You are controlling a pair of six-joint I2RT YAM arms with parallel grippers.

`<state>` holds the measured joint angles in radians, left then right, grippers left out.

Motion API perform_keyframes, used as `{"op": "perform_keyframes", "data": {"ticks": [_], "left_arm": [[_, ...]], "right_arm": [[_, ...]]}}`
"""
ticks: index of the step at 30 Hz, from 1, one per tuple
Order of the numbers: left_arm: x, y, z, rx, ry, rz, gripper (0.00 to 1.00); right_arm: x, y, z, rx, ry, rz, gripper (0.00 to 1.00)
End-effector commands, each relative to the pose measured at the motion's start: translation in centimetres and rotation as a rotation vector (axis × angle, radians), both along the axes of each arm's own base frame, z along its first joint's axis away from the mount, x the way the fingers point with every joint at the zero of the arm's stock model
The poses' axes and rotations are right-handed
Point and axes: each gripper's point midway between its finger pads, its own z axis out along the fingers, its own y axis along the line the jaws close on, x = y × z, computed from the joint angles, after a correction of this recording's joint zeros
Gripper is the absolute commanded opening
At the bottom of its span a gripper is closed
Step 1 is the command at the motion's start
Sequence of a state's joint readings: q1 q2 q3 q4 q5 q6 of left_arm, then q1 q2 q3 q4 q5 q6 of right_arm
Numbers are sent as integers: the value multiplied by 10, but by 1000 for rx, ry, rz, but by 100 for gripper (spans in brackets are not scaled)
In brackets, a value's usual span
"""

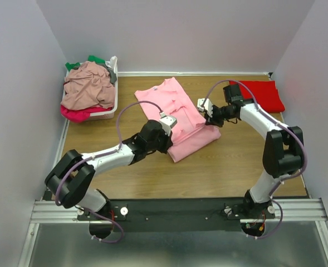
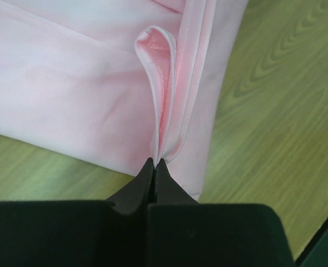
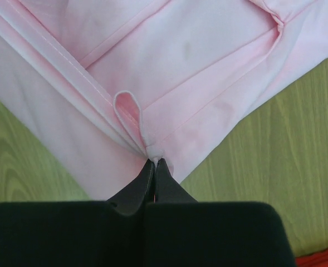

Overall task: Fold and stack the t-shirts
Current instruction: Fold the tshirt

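A light pink t-shirt (image 1: 177, 111) lies partly folded in the middle of the table. My left gripper (image 1: 165, 135) is shut on a pinched fold of its near left edge; the left wrist view shows the pink fabric (image 2: 86, 83) rising from the closed tips (image 2: 154, 162). My right gripper (image 1: 211, 119) is shut on the shirt's right edge; the right wrist view shows a pinched hem (image 3: 152, 147) at the closed tips (image 3: 154, 161). A folded bright red t-shirt (image 1: 261, 94) lies at the back right.
A white plastic basket (image 1: 112, 103) at the back left holds a heap of dusty rose (image 1: 88, 86), magenta (image 1: 74, 114) and green (image 1: 95, 59) shirts. Bare wooden table (image 1: 219, 167) lies in front of the pink shirt. Walls close in on three sides.
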<state>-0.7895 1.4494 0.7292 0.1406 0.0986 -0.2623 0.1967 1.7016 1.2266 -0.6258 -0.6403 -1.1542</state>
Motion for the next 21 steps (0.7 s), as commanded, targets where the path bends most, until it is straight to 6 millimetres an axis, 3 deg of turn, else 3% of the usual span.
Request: {"op": "perform_keyframes", "data": {"ticks": [1,5,6,7,8,9,12,14,15,16,19,21], "left_arm": [[32,9,24,-43,-57,24,0],[64,23,25,-31,-63,66,0],[74,23,32,-40,-78,73,0],[85,30,27,-30,-70,94,0],[93,29,33,-37,-80,96,0],[98,31,33,-35,-79,99,0],[118,39,27,-24,-66,127,0],[125,43,20,-13,-52,140,0],[130,48,18,-7,-48,158,0],[133,50,19,-7,-49,167,0],[140,58,14,4,-42,191,0],[144,64,9,18,-31,207,0]], "right_arm": [[44,6,2,0,-30,-99,1],[71,15,8,31,-38,-142,1],[77,18,2,33,-31,-148,0],[81,22,1,39,-22,-162,0],[92,25,9,51,-44,-170,0],[97,29,0,49,-29,-177,1],[117,38,4,71,-30,-216,0],[123,45,-10,69,-1,-226,0],[129,50,-4,73,-20,-224,0],[132,53,-16,66,0,-229,0],[144,63,-16,73,-4,-246,0],[148,67,-27,64,10,-256,0]]}}
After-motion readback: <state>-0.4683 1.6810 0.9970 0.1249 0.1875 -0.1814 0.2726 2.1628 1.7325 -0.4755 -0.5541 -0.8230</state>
